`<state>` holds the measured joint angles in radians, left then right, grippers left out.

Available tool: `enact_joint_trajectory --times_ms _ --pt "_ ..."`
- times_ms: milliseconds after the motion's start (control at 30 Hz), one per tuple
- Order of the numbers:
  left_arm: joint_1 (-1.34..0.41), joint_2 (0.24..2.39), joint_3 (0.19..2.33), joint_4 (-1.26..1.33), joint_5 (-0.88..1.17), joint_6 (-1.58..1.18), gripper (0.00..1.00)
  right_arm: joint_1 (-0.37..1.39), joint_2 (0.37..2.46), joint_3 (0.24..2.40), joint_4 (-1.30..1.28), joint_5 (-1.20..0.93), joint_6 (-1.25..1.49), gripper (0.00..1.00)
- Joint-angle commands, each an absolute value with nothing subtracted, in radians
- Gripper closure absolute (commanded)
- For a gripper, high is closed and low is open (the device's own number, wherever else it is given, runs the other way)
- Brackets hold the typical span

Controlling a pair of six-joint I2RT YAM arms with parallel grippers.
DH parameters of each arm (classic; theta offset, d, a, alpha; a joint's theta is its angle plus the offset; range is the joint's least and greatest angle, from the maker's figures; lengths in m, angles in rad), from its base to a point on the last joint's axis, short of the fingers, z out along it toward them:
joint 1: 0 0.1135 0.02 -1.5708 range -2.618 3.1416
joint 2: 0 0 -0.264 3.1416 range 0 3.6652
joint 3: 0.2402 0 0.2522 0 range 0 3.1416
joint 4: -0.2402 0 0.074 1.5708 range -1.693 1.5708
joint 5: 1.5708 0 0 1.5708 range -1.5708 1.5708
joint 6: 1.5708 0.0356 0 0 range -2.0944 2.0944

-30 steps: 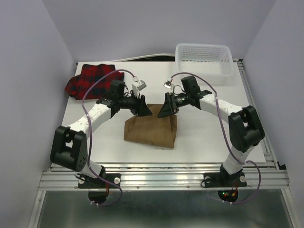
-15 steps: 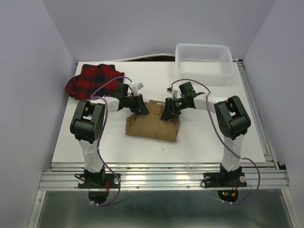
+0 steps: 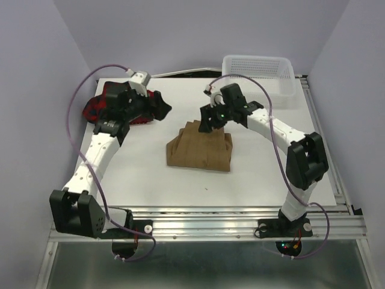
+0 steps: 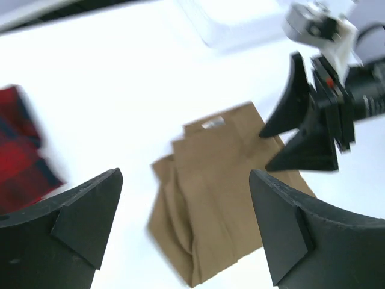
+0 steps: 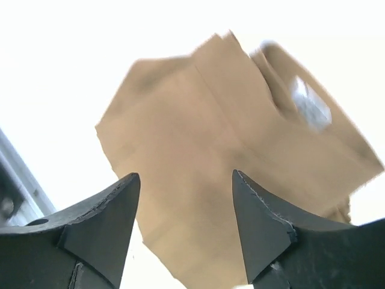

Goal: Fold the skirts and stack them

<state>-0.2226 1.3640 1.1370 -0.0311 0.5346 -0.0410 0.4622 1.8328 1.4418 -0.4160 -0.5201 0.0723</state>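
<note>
Tan skirt (image 3: 200, 149) is seen folded at centre of the desk (image 3: 138, 174), its upper edge rumpled. Plaid skirt (image 3: 93, 108) lies bunched at upper left, partly hidden by the left arm. Left pincer (image 3: 157, 107) is spread wide and empty beside it. Right pincer (image 3: 209, 122) is apart, empty, over the tan edge. Risk judged: the fold could be snagged and pulled open if that edge is brushed.
</note>
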Motion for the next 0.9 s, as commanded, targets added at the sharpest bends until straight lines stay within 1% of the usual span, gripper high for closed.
enact_joint_trajectory --times_ms 0,33,67,133,167,233,333,467,667,867 --pt "-0.092 1.287 1.111 -0.142 0.474 -0.118 0.01 0.638 1.811 1.615 -0.469 -0.211 0.029 0.32" --pt "-0.022 1.282 1.111 -0.156 0.498 -0.142 0.01 0.664 1.837 1.655 -0.486 -0.166 0.032 0.32" --pt "0.006 1.273 1.103 -0.176 0.518 -0.176 0.01 0.708 1.895 1.736 -0.504 -0.1 0.041 0.32" --pt "0.079 1.261 1.091 -0.186 0.561 -0.178 0.01 0.745 1.968 1.83 -0.567 -0.039 0.06 0.32" --pt "0.127 1.241 1.071 -0.18 0.578 -0.176 0.01 0.761 2.041 1.877 -0.589 -0.016 0.069 0.3" --pt "0.159 1.21 1.039 -0.161 0.572 -0.167 0.01 0.799 2.113 2.015 -0.644 0.053 0.121 0.3" --pt "0.186 1.14 0.965 -0.138 0.545 -0.149 0.01 0.833 2.227 2.14 -0.687 0.045 0.153 0.3" --pt "0.187 1.098 0.908 -0.147 0.511 -0.109 0.01 0.861 2.302 2.171 -0.683 0.046 0.172 0.31" --pt "0.187 1.088 0.842 -0.179 0.42 -0.143 0.01 0.87 2.384 2.18 -0.683 0.034 0.225 0.32" --pt "0.178 1.069 0.779 -0.143 0.43 -0.167 0.01 0.87 2.45 2.187 -0.67 0.023 0.252 0.35"
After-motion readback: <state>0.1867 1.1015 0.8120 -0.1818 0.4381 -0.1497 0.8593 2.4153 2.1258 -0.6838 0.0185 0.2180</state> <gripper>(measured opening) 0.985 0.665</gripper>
